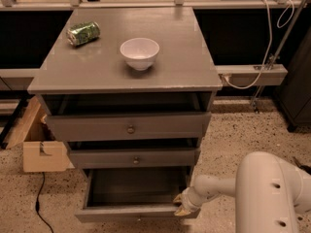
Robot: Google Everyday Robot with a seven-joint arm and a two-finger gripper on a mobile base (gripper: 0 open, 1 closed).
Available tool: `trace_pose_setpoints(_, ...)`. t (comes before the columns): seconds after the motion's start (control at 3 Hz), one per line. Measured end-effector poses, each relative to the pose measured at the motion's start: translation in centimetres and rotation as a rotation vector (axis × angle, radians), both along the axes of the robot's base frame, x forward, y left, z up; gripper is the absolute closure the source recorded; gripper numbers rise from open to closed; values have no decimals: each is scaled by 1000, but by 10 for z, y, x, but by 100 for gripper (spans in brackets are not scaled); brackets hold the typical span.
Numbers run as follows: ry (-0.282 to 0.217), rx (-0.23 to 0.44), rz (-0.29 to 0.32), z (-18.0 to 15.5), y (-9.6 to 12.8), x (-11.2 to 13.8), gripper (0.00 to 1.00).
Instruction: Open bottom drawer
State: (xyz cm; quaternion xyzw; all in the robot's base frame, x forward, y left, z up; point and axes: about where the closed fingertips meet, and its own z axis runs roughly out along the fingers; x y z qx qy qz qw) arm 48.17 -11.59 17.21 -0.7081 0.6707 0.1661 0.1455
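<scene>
The bottom drawer (133, 211) is the lowest of three grey drawers and stands pulled out, its dark inside showing from above. Its knob is hidden below the front panel's top edge. My gripper (181, 205) is at the drawer's right front corner, touching or just beside the front panel. The white arm reaches in from the lower right. The middle drawer (133, 158) and top drawer (129, 125) are each pulled out a little.
A white bowl (139, 52) and a crushed green can (83, 33) sit on the cabinet top (184, 57). A cardboard box (36, 140) stands on the floor to the left. A cable and a grey rail (252, 74) are at the right.
</scene>
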Motion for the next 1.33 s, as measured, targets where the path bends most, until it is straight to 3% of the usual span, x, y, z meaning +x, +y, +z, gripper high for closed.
trace_pose_setpoints(1.33, 39, 51, -32, -7, -5, -19, 100)
